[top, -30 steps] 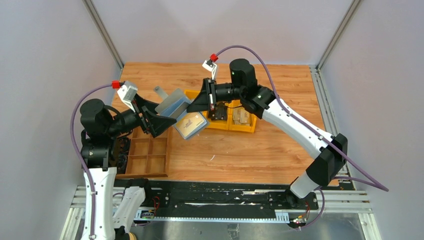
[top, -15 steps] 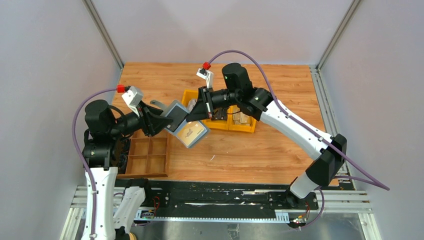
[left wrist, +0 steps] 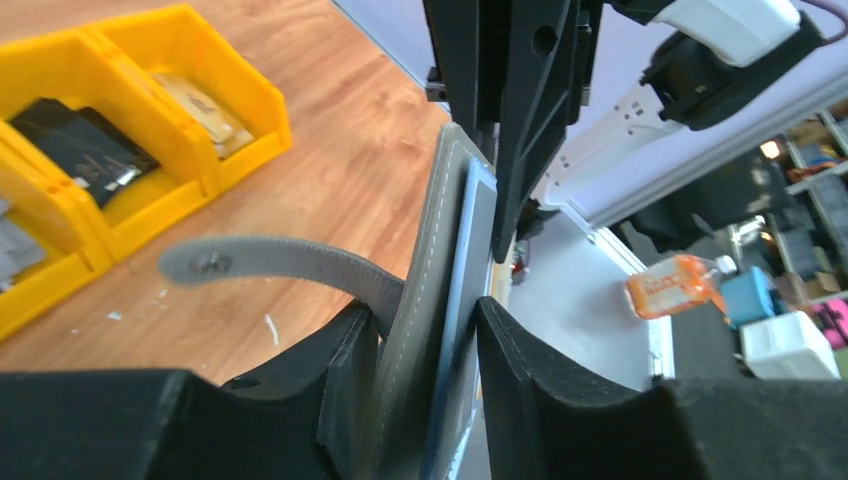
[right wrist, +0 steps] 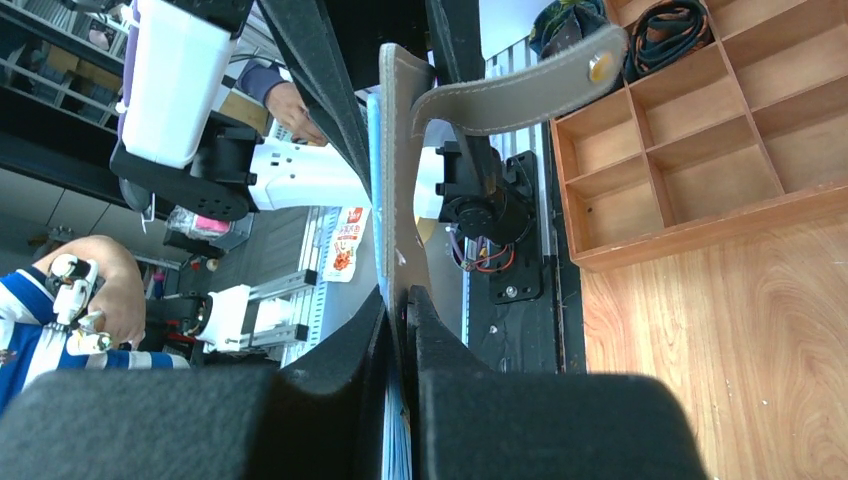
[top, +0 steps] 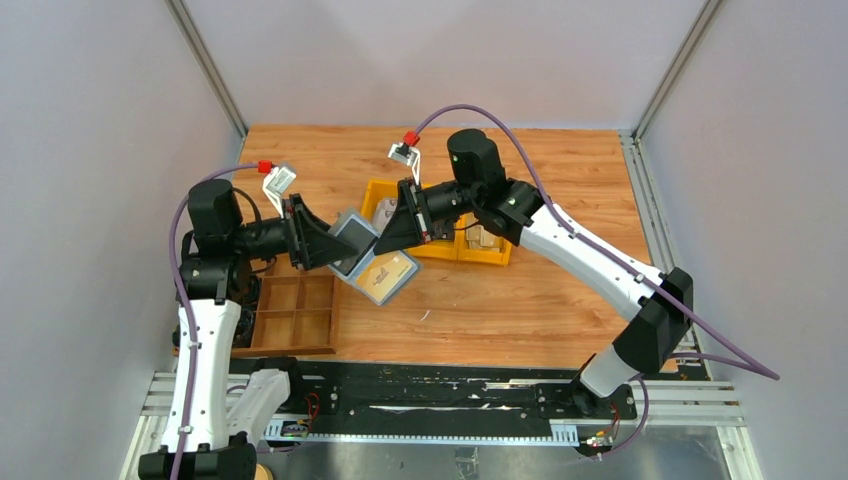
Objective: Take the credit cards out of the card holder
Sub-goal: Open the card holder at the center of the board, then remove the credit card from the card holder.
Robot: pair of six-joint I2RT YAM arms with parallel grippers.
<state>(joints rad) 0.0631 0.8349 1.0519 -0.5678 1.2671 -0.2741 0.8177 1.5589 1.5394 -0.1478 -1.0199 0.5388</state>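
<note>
Both the left hand (top: 335, 248) and the right hand (top: 382, 236) are clamped on the holder (top: 354, 236), held between them above the table (top: 520, 300), with a tan card (top: 386, 271) showing in its open flap just below: none seems out yet.

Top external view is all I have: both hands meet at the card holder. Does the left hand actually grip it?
Observer: Yes; the left wrist view shows the left hand with one finger pressed on each face of the card holder.
Operator: And the other one?
Observer: Its wrist view shows the right hand pinched shut on one edge of the holder.
Operator: Is the holder fastened?
Observer: No; the closing tab hangs loose, its snap undone.
</note>
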